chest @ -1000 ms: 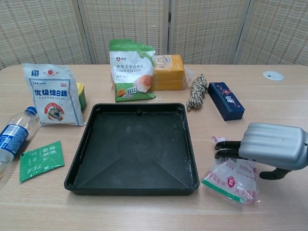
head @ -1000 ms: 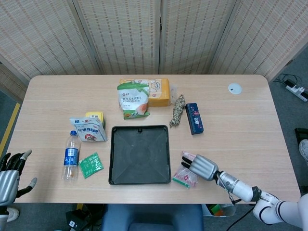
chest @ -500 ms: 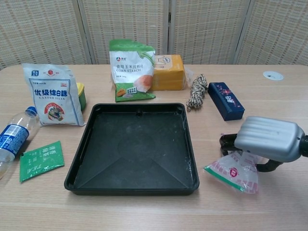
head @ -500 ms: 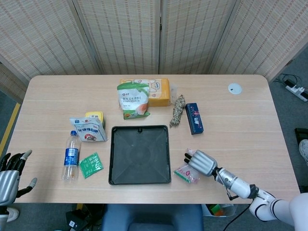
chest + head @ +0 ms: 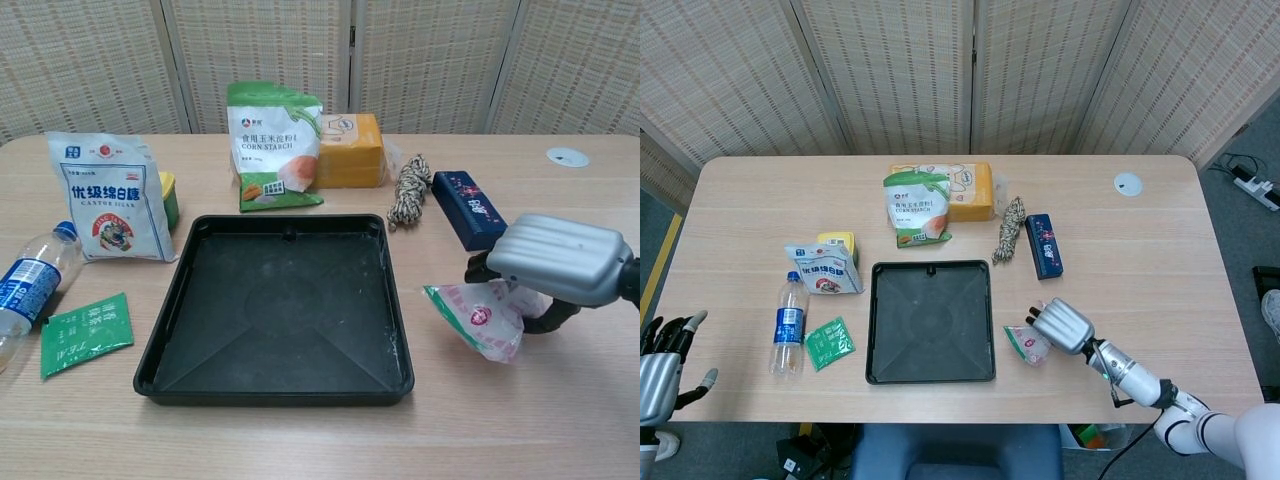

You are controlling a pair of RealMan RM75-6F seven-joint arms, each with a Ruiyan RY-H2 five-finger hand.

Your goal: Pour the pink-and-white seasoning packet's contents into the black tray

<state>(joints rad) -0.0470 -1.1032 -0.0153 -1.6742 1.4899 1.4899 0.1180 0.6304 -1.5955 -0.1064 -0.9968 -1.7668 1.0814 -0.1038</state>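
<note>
The pink-and-white seasoning packet (image 5: pixel 1025 342) (image 5: pixel 477 317) hangs just right of the black tray (image 5: pixel 931 321) (image 5: pixel 280 305), lifted off the table with its green-edged end pointing toward the tray. My right hand (image 5: pixel 1062 326) (image 5: pixel 560 262) grips the packet's right end, fingers curled over it. The tray lies flat at the table's middle front, with nothing in it. My left hand (image 5: pixel 662 362) hangs off the table's front left corner, fingers apart, holding nothing; the chest view does not show it.
Behind the tray stand a corn starch bag (image 5: pixel 916 207), an orange box (image 5: pixel 965 190), a rope bundle (image 5: pixel 1010 229) and a dark blue box (image 5: pixel 1044 245). To its left lie a sugar bag (image 5: pixel 822 268), a water bottle (image 5: pixel 788 324) and a green sachet (image 5: pixel 828 343).
My right hand has closed on the packet and raised it off the table, shifting it up and toward the back of the table. The left hand has not moved.
</note>
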